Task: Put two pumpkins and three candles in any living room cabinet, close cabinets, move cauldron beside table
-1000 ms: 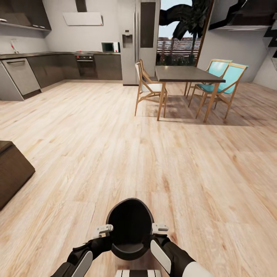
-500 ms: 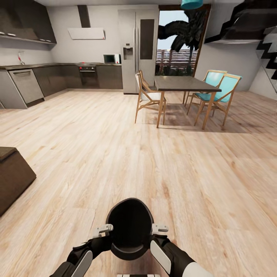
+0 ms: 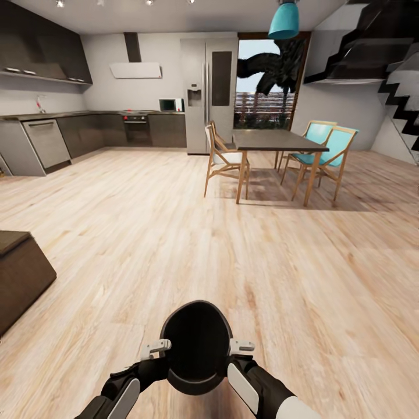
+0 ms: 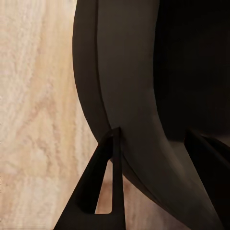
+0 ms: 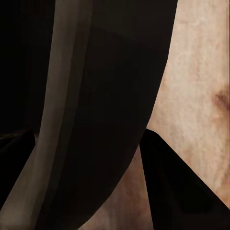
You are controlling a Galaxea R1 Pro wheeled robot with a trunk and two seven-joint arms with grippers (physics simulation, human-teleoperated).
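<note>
Both arms hold the black cauldron (image 3: 196,343) over the wood floor (image 3: 174,244), dining table (image 3: 273,139) ahead

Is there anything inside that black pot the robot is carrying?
The cauldron, held between the left gripper and right gripper, shows only a dark interior through its mouth. Nothing is visible inside, but the shadowed bottom cannot be checked.

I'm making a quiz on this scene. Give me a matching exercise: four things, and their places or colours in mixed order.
Things:
1. cauldron
2. lamp
3. fridge
4. microwave

Places or colours:
A. on the kitchen counter
B. held between both grippers
C. teal, hanging over the table
D. tall, grey, beside the window

Pairs: 1-B, 2-C, 3-D, 4-A
</note>
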